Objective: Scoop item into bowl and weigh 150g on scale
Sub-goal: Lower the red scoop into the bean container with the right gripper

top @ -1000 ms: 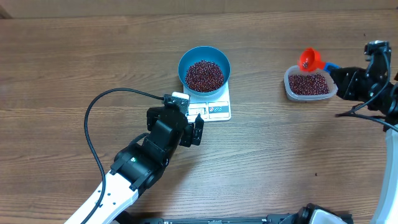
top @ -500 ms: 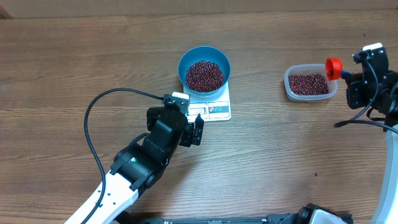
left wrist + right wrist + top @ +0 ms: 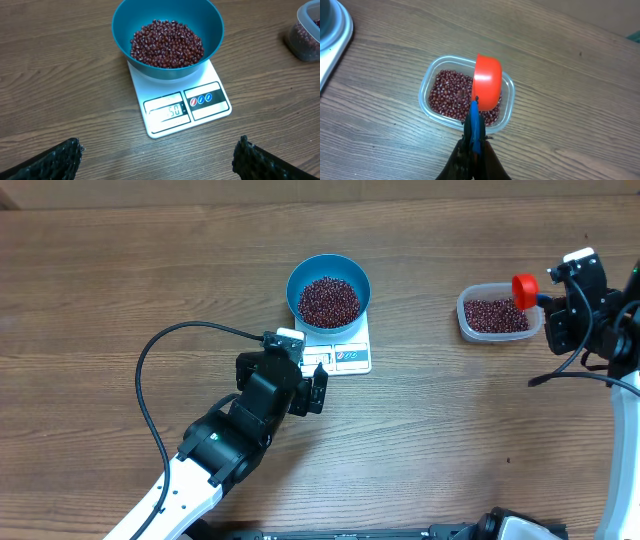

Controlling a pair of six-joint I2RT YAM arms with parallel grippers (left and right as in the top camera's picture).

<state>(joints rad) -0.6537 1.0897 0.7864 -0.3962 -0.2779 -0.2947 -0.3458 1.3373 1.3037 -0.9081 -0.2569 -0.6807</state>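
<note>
Scoop (image 3: 487, 82) handle sits clenched in my right pincer (image 3: 474, 150), its cup tipped on edge just ahead, over the tub (image 3: 426, 82); I judge that is so any spill falls back in. My left pincer (image 3: 157, 147) hangs released. Ahead of it, the scale (image 3: 212, 107) carries the bowl (image 3: 125, 22) of beans (image 3: 167, 42), with the display (image 3: 170, 111) facing me for reading.

**A robot lab bench, set with kitchenware**

A robotics test bench is what is being shown here, not a home kitchen. A plain wood-grain surface (image 3: 120, 270) is reached over by a left arm (image 3: 225, 445) and a right arm (image 3: 600, 320), and a black cable (image 3: 140, 380) is looped loose across it. Kitchen pieces are set out: a white scale (image 3: 345, 352), a blue bowl (image 3: 290, 290), a clear tub (image 3: 463, 315) and a red scoop (image 3: 524, 288).
</note>
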